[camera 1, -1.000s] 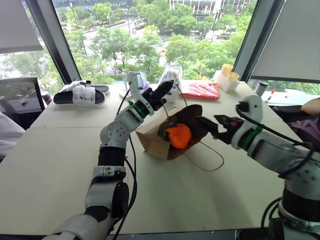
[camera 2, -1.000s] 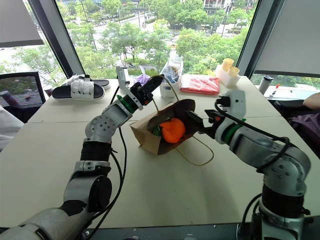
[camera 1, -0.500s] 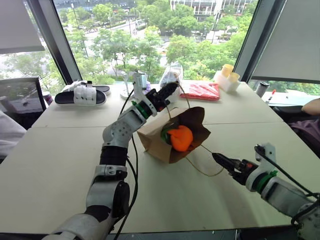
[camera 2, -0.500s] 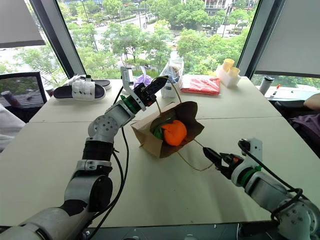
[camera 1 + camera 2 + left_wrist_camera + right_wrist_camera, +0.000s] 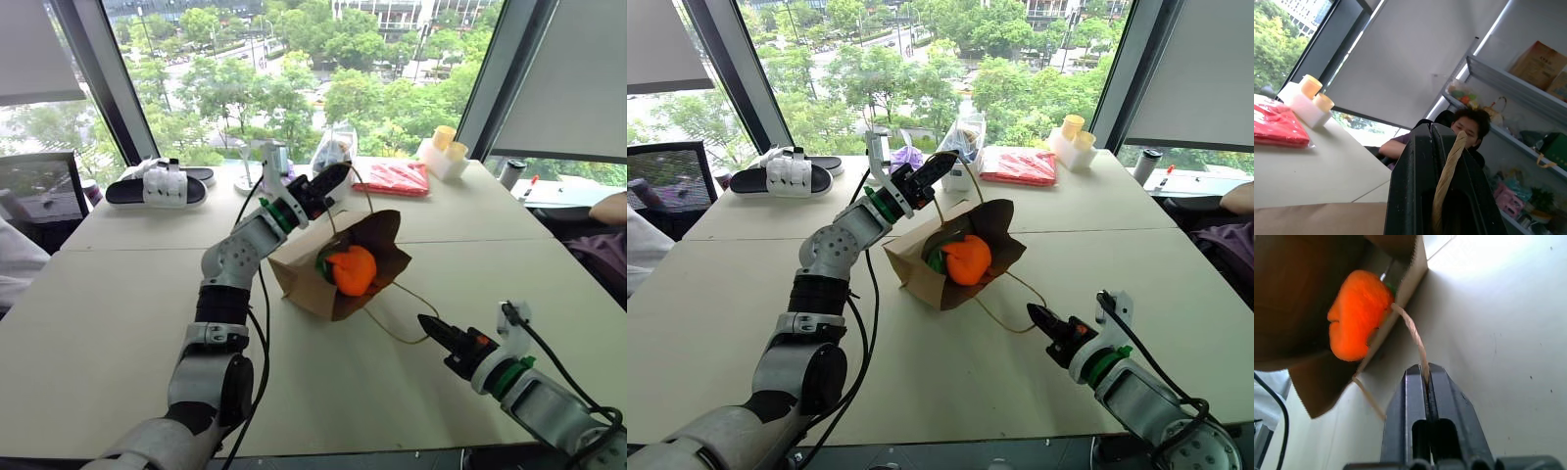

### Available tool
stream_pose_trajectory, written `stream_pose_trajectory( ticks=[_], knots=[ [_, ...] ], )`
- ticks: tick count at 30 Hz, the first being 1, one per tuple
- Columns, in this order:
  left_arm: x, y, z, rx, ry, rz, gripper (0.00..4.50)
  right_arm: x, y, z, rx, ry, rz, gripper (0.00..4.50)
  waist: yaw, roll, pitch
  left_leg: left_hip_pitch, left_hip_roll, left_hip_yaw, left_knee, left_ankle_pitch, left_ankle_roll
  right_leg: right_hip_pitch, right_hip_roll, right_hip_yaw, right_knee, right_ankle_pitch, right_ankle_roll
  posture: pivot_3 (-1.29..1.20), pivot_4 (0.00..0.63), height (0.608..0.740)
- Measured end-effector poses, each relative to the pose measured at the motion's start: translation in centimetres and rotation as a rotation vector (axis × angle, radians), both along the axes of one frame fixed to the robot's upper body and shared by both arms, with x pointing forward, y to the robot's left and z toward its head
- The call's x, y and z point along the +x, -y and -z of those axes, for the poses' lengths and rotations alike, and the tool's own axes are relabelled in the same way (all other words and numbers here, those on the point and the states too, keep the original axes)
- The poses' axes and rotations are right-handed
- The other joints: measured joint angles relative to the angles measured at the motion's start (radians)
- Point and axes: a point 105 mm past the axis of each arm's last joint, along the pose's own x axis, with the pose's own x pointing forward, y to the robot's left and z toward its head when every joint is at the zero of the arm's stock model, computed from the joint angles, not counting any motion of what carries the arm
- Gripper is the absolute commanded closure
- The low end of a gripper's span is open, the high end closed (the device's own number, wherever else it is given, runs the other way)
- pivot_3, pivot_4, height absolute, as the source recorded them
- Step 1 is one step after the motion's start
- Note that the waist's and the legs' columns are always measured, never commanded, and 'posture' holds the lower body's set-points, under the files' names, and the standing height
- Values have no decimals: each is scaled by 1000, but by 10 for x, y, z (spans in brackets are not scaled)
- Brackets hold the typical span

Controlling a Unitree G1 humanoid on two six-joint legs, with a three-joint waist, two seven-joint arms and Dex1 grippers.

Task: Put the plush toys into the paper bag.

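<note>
The brown paper bag [image 5: 304, 282] lies on its side on the table, its mouth facing me. The orange plush toy [image 5: 353, 270] sits in the mouth, and the green plush toy [image 5: 321, 260] is partly hidden behind it. My left gripper [image 5: 340, 174] is raised above the bag and shut on the upper cord handle [image 5: 1447, 176]. My right gripper [image 5: 428, 324] is low over the table, in front of the bag and to its right. It is shut on the lower cord handle [image 5: 1413, 335], which runs back to the bag [image 5: 1312, 382] beside the orange toy [image 5: 1359, 313].
At the far side by the window lie black slippers [image 5: 157, 184], a clear plastic bag [image 5: 335, 147], a purple pouch [image 5: 907, 157], a red packet [image 5: 392, 177] and a white holder with yellow cups [image 5: 443, 152]. A person's arm [image 5: 612, 208] shows at the right edge.
My right gripper has left the bag's mouth, dropped toward the near table edge and shut on the lower handle cord. The left gripper has kept its hold and place.
</note>
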Motion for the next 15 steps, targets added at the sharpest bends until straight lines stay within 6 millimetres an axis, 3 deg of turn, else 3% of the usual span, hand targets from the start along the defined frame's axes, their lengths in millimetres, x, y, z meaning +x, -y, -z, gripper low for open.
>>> stream_pose_trajectory(
  ticks=[3, 6, 8, 11, 15],
  knots=[
    [-3, -3, 0, 49, 47, 25, 4500, 2, -5, -38, 47, 143, -52, 4456, -4, 0, 0, 0, 0, 0, 0, 0, 0, 0, 0, 0, 0, 0, 0, 0, 150, 740],
    [-6, -17, -3, 86, 86, 53, 4500, 1, -8, -103, 103, 379, -118, 4456, -3, 1, 0, 1, 1, 0, 0, 0, 0, 0, 0, 0, 0, 0, 0, 0, 150, 740],
    [-7, -25, -4, 104, 97, 60, 4500, -2, -8, -133, 135, 482, -144, 4456, 0, 1, 0, 0, 1, -1, 0, 0, 0, 0, 0, -1, 0, 0, 0, 0, 150, 740],
    [-5, -26, -8, 100, 98, 62, 4500, -2, -5, -150, 165, 534, -155, 4456, 9, -1, 1, -1, 0, -3, 1, 0, 0, 2, 0, -1, -2, 0, 0, 0, 150, 740],
    [5, -24, -4, 98, 52, 25, 4500, 6, -3, -149, 180, 517, -159, 4456, 16, -1, 1, -1, 0, -2, 1, 0, 0, 3, 0, -1, -5, 0, 0, 0, 150, 740]
  ],
)
